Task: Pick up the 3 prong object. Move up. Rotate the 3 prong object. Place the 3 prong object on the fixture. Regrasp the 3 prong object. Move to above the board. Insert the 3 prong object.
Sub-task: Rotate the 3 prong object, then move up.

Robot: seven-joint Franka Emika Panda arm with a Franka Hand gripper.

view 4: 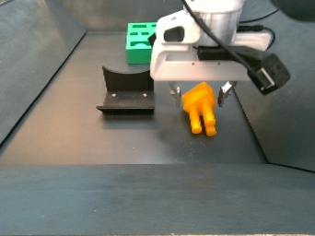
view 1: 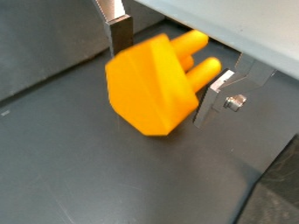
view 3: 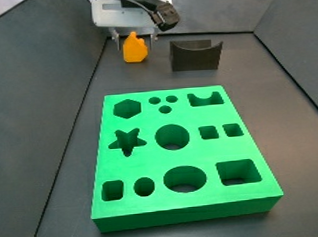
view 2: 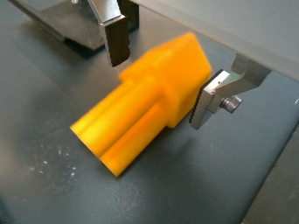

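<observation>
gripper: mine point(view 1: 170, 74), low over the tray floor, fingers either side of the 3 prong object point(view 1: 155, 83); jaws spread, nothing clamped as far as I can tell.
3 prong object: lying on the floor in both wrist views, beside the fixture point(view 3: 194, 54), at about 9 o'clock of it in a side view.
fixture: empty.
board point(view 3: 177, 155): no piece inserted.
progress: my read, step one, pick not done; lift, rotate, place, regrasp, insert all left.
</observation>
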